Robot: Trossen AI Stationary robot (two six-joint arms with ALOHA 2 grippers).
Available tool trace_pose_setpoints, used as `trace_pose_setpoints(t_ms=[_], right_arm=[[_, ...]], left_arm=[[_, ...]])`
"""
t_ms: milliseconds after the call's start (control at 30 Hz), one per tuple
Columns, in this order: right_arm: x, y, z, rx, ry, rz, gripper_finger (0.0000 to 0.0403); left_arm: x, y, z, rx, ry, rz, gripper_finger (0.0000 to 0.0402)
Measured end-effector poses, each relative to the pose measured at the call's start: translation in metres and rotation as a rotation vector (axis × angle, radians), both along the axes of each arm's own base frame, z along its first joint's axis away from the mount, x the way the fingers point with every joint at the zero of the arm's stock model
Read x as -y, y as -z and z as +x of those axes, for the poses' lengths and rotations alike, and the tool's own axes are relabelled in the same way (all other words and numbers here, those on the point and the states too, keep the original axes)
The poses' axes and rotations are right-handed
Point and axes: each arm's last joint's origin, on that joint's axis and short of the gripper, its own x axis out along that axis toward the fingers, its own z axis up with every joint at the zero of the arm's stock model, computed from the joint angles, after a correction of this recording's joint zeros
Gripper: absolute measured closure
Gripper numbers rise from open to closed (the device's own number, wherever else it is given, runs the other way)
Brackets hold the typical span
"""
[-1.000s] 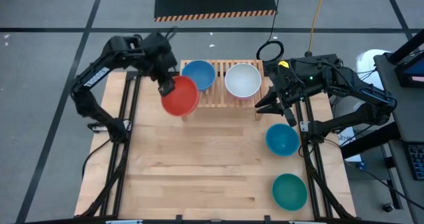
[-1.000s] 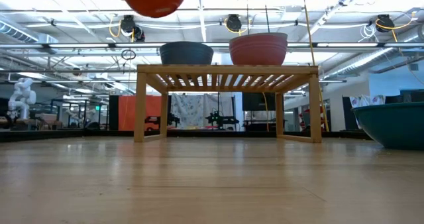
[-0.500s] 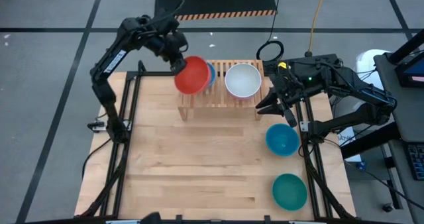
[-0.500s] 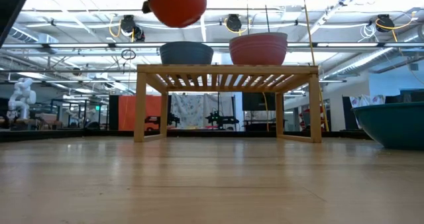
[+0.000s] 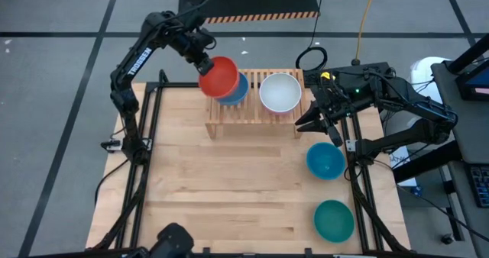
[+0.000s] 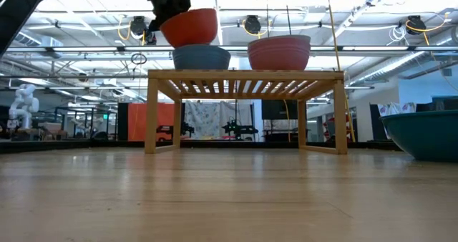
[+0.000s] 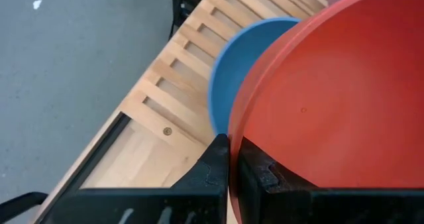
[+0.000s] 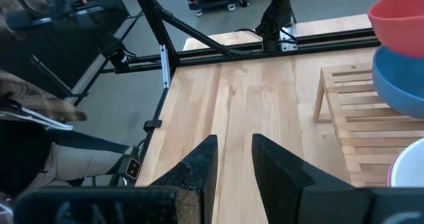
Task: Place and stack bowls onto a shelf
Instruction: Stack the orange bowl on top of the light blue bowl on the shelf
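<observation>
Smooth red bowl [image 5: 219,76] (round), slatted shelf [image 5: 248,111]

Bright, even overhead light; ceiling lamps [image 6: 252,23] glare in the low view, whose near tabletop [image 6: 229,199] looks perhaps slightly soft.

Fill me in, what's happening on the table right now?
The left tool grips the rim of the red bowl, holding it just above the blue bowl on the shelf. A bowl, white inside and pink outside, sits beside it. The right tool waits open, right of the shelf.
</observation>
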Motion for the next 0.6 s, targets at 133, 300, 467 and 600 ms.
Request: trace_pose_setpoints(t_ms=[133,300,467,600], right_arm=[[0.000,0.000,0.000,0.000,-0.004,-0.007,0.0316],[0.000,0.000,0.000,0.001,-0.005,-0.009,0.0316],[0.000,0.000,0.000,0.005,-0.013,-0.024,0.0316],[0.000,0.000,0.000,0.003,-0.013,-0.025,0.0316]], left_arm=[[-0.005,0.007,0.005,-0.018,0.015,-0.008,0.0394],[-0.012,0.017,0.011,-0.039,0.022,-0.023,0.0394],[-0.012,0.018,0.012,-0.048,0.030,-0.016,0.0394],[-0.009,0.013,0.009,-0.039,0.022,-0.009,0.0394]])
